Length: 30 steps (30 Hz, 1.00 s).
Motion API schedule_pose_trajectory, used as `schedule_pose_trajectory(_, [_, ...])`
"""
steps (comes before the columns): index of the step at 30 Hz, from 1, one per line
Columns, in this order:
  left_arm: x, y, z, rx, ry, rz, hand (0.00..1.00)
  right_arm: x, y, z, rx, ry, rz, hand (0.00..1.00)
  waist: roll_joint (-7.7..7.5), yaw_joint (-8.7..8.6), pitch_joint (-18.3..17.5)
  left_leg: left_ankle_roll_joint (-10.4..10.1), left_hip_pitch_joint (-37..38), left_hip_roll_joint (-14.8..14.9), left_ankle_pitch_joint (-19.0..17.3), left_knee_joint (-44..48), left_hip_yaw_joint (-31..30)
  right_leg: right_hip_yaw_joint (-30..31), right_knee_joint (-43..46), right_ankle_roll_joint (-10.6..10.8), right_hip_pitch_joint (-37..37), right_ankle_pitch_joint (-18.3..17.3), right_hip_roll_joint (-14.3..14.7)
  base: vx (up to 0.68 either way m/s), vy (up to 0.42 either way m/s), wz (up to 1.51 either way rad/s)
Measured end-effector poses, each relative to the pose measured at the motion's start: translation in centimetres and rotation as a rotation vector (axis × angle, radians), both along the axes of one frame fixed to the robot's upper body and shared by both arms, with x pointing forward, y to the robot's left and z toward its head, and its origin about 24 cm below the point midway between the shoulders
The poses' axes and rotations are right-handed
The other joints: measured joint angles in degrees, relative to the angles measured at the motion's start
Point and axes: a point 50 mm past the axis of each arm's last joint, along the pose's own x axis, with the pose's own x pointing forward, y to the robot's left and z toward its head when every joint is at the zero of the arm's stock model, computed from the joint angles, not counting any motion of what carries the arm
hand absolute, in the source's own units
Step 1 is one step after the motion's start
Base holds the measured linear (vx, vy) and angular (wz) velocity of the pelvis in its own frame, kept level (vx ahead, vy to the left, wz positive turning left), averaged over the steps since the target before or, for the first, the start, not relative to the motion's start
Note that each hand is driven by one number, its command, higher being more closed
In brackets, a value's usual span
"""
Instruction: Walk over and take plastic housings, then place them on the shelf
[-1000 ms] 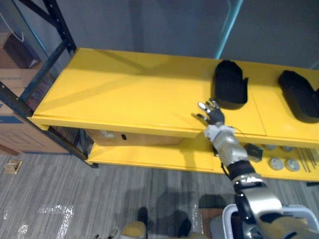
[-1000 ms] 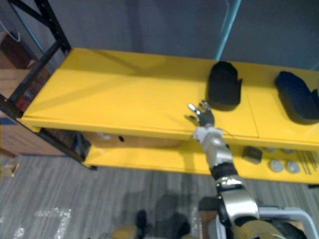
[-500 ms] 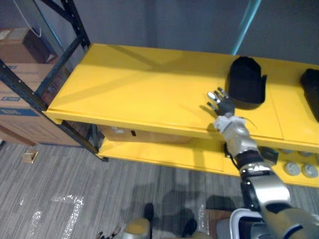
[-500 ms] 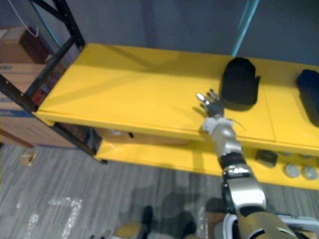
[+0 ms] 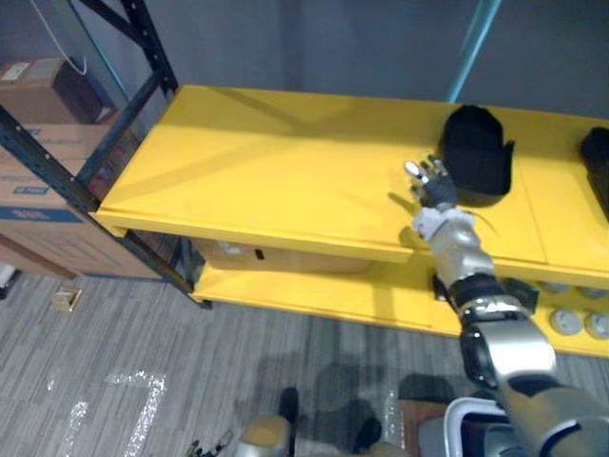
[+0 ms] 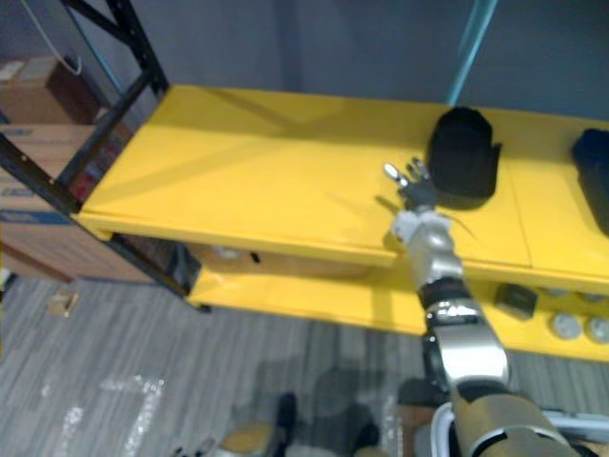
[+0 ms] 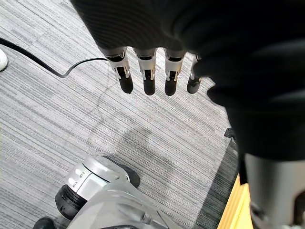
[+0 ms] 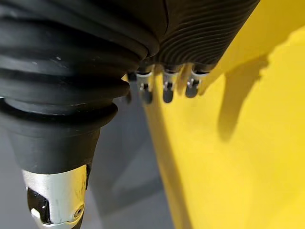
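Two tiers of yellow shelf point(image 5: 266, 181) fill the scene, with cardboard boxes point(image 5: 38, 190) well away from the fingers, past the rack's dark post. On the upper tier, the nearer housing point(image 5: 474, 143), a black plastic shell, lies just beyond the tips of the robot's right hand point(image 5: 435, 188), whose fingers are spread straight and hold nothing. Whether they touch the shell cannot be told. A second housing point(image 5: 599, 157) sits well apart from the fingers on the same tier, cut off by the frame edge. The left hand point(image 7: 148, 78) hangs with straight, empty fingers over grey carpet point(image 7: 71, 119). Each shell appears thin-walled, stiff and probably light, with a smooth surface that could slip. A pinch over the raised rim wall, thumb on one face and fingers on the other, looks the surest hold. The shells' dark interiors give up no detail, and the round parts point(image 5: 561, 322) on the lower tier, below the fingers, are too small to identify.
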Motion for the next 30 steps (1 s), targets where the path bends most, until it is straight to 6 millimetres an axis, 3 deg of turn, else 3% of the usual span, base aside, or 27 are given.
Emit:
schedule_pose_trajectory(17, [0.4, -0.3, 0.0, -0.006, -0.005, -0.022, 0.0, -0.2, -2.0, 0.1, 0.037, 0.003, -0.12, 0.0, 0.87, -0.06, 0.91, -0.03, 0.15, 0.01, -0.03, 0.0, 0.29, 0.79, 0.01, -0.05, -0.11, -0.03, 0.03, 0.0, 0.0, -0.01])
schedule_pose_trajectory(30, [0.4, -0.3, 0.0, -0.006, -0.006, -0.024, 0.0, -0.2, -2.1, 0.4, 0.027, -0.025, -0.055, 0.0, 0.71, -0.11, 1.09, -0.11, 0.21, 0.14, -0.11, 0.0, 0.51, 0.93, 0.04, 0.04, -0.13, -0.02, 0.17, 0.0, 0.0, -0.01])
